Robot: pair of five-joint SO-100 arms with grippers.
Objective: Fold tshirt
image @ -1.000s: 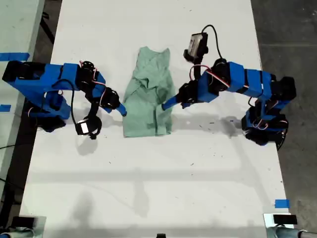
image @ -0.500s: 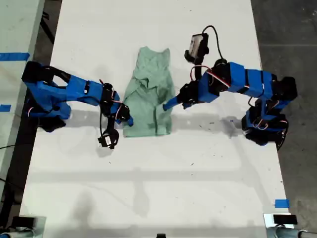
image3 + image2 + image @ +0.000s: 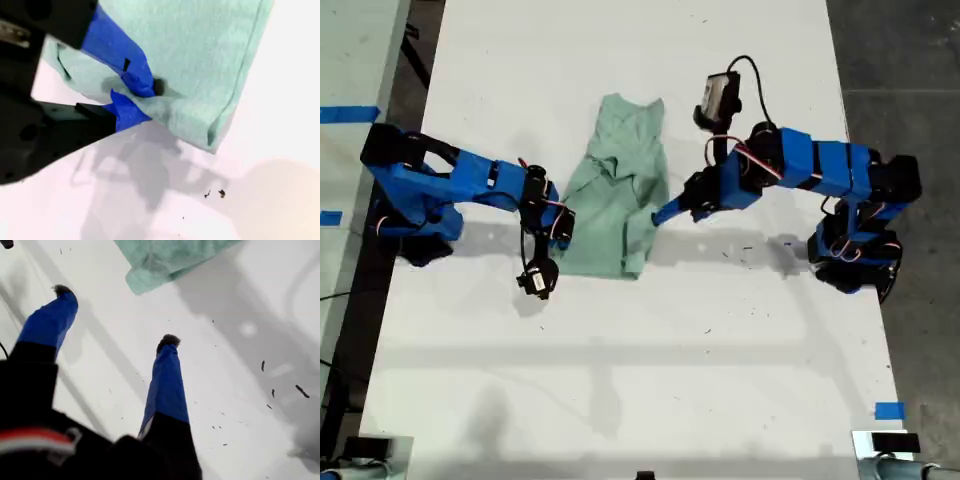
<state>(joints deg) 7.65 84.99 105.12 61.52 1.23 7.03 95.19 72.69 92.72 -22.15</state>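
The pale mint-green tshirt (image 3: 620, 180) lies crumpled lengthwise in the middle of the white table (image 3: 650, 360). My second gripper (image 3: 563, 232) comes in from the exterior view's left and is shut on the tshirt's near corner, with cloth pinched between its blue fingers (image 3: 131, 65). The tshirt (image 3: 200, 50) fills much of the second wrist view. My first gripper (image 3: 662, 213) reaches in from the exterior view's right, beside the tshirt's edge. It is open, fingers (image 3: 167, 375) spread over bare table, and a tshirt (image 3: 165, 257) corner lies just beyond them.
Blue tape marks sit at the table's near corner on the exterior view's right (image 3: 888, 410) and on a second surface at the exterior view's left (image 3: 345, 113). Both arm bases stand at the table's side edges. Dark floor borders the table.
My second gripper swung in to the tshirt's near corner and closed on it. The hem has since shifted and now slants. My first arm has barely moved.
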